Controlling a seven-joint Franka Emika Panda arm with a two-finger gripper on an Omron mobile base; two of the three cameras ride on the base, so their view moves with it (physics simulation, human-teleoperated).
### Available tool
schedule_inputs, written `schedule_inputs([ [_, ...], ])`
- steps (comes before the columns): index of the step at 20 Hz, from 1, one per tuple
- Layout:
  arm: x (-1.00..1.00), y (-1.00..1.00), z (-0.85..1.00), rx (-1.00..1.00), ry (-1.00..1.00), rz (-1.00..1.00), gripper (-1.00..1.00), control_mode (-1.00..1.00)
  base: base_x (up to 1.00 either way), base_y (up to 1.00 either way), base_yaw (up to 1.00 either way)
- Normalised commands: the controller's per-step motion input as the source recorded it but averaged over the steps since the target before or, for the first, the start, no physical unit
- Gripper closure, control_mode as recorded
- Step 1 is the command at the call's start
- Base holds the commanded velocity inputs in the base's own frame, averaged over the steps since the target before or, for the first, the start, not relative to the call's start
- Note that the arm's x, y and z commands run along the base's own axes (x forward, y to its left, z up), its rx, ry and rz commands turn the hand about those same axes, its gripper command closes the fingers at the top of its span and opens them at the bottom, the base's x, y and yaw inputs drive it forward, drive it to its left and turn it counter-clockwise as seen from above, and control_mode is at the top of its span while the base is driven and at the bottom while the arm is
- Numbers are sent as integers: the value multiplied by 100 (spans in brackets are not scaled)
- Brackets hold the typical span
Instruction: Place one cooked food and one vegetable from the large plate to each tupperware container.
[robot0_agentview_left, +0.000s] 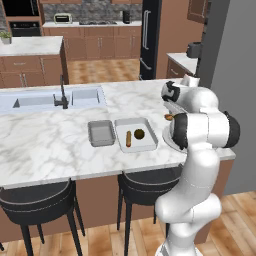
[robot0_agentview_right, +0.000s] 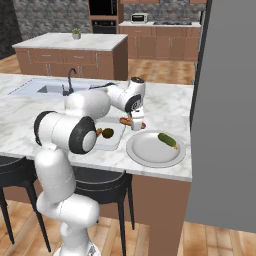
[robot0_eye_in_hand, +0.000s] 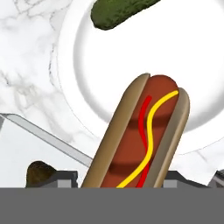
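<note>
My gripper (robot0_agentview_right: 135, 123) is shut on a hot dog (robot0_agentview_right: 127, 120) with ketchup and mustard lines, held in the air over the far rim of the large plate (robot0_agentview_right: 150, 152). In the hand view the hot dog (robot0_eye_in_hand: 140, 140) rises between the dark fingertips (robot0_eye_in_hand: 65, 178), above the plate (robot0_eye_in_hand: 87, 65). A green cucumber (robot0_agentview_right: 168, 140) lies on the plate. The larger tupperware container (robot0_agentview_left: 145, 145) holds a sausage (robot0_agentview_left: 128, 138) and a round brown food (robot0_agentview_left: 139, 133). The smaller, darker container (robot0_agentview_left: 101, 132) sits to its left, empty. My arm hides most of the plate (robot0_agentview_left: 166, 140) in the left base view.
A sink with a black faucet (robot0_agentview_left: 62, 95) lies at the counter's far left. Two dark stools (robot0_agentview_left: 145, 185) stand under the front edge. A tall grey wall (robot0_agentview_right: 225, 100) rises right beside the plate.
</note>
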Motion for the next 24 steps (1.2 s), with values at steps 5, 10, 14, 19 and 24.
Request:
schedule_inputs([
  [5,9,100,45,-12,0,43,100,-100,0,0,0],
  [10,42,100,8,-7,1,44,100,-100,0,0,0],
  [14,56,100,0,0,1,51,100,-100,0,0,0],
  [19,49,100,-1,-1,0,48,100,-100,0,0,0],
  [24,53,100,-17,-1,-2,38,100,-100,0,0,0],
])
